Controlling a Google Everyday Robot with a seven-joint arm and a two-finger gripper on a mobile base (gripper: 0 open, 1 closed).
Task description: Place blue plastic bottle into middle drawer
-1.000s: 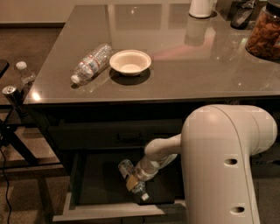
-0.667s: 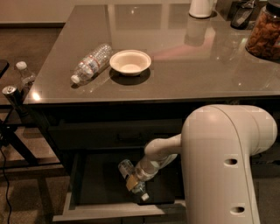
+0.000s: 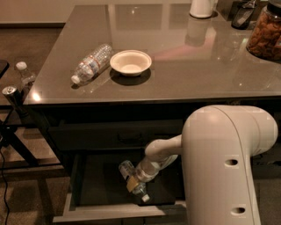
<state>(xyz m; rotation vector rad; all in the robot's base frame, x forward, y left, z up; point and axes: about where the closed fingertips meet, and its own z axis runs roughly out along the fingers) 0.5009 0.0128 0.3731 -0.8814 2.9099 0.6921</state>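
Observation:
The middle drawer (image 3: 109,211) is pulled open below the table, with a black inside and a pale front rim. The blue plastic bottle (image 3: 128,170) is inside it, tilted, with its white cap (image 3: 145,198) toward the drawer's front. My gripper (image 3: 134,182) reaches down into the drawer from the white arm (image 3: 164,151) and is opening around the bottle's middle. I cannot tell whether the bottle touches the drawer floor.
On the grey table top (image 3: 197,66) lie a longer ribbed clear bottle (image 3: 91,64) and a white bowl (image 3: 131,62). A white jug (image 3: 201,8) and a snack jar (image 3: 265,33) stand at the back right. A closed dark drawer front (image 3: 116,136) is above the open one. A stand with a bottle and a can (image 3: 17,88) is at the left.

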